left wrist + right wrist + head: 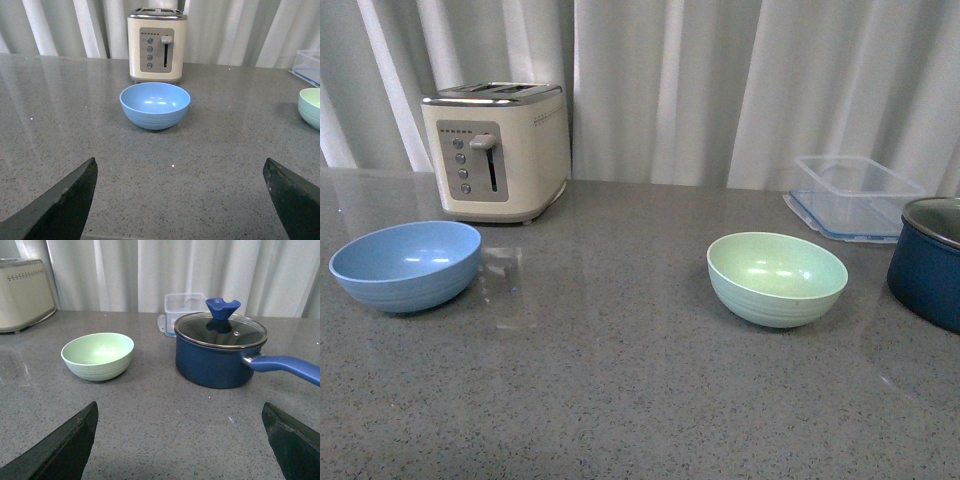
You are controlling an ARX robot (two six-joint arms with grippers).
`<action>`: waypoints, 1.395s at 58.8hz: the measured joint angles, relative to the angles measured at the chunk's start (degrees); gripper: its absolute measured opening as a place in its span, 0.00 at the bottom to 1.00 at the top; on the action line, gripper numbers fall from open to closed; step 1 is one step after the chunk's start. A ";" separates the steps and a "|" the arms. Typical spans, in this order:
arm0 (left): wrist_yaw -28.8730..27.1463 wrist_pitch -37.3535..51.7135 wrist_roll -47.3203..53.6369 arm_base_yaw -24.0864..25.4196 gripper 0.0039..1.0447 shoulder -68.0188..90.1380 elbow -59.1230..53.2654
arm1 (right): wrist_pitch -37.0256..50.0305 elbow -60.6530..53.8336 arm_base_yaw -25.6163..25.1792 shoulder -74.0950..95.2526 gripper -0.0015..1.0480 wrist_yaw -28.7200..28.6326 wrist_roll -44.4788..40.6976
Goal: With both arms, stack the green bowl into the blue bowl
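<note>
The blue bowl [407, 265] stands upright and empty at the left of the grey table. The green bowl [777, 277] stands upright and empty right of centre, well apart from it. Neither arm shows in the front view. In the left wrist view the left gripper [180, 172] is open and empty, with the blue bowl [155, 105] some way ahead between its fingers; the green bowl's edge [311, 107] shows at the side. In the right wrist view the right gripper [180, 412] is open and empty, with the green bowl [98, 355] ahead, off toward one finger.
A cream toaster [498, 150] stands behind the blue bowl. A clear plastic container [855, 195] sits at the back right. A dark navy pot [932, 260] with glass lid [220, 329] and long blue handle [285, 366] stands close to the green bowl's right. White curtains hang behind the table.
</note>
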 joint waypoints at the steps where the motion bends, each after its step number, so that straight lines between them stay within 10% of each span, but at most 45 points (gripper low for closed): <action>1: 0.00 0.00 0.02 0.00 0.94 0.00 0.00 | 0.00 0.00 0.00 0.00 0.90 0.02 0.00; 82: 0.00 0.00 0.02 0.00 0.94 0.00 0.00 | 0.00 0.00 0.00 0.00 0.90 0.02 -0.02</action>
